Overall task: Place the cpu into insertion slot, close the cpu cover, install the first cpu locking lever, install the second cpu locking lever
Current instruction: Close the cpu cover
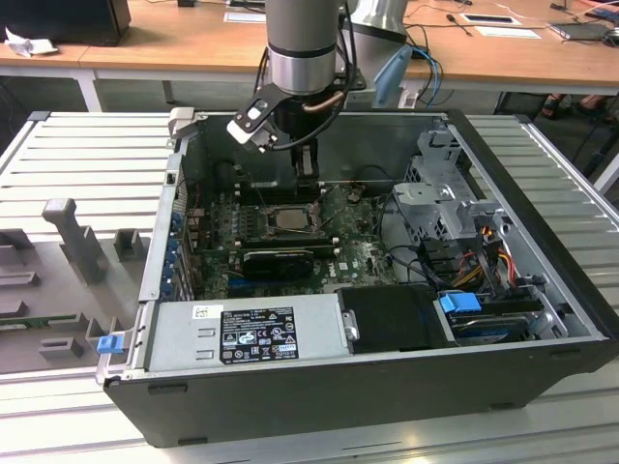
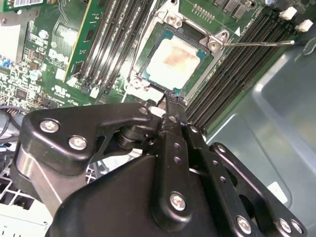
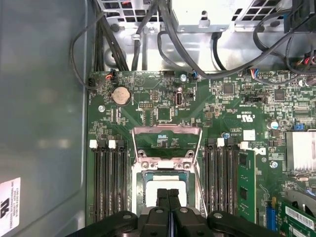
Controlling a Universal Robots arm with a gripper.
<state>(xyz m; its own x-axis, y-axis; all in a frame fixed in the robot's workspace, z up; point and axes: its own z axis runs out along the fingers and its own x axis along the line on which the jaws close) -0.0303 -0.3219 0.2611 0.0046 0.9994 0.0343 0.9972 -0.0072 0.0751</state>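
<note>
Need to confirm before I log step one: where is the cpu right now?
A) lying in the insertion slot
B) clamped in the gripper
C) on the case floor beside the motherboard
A: the cpu lies inside the insertion slot, its silver top showing just beyond the shut gripper.

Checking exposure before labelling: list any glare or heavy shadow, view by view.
Second wrist view: glare washes the chip almost white. First wrist view: even light on the green board, soft sheen on the grey case wall. Exterior view: the board lies dim beneath the arm, while the slatted table is bright.
</note>
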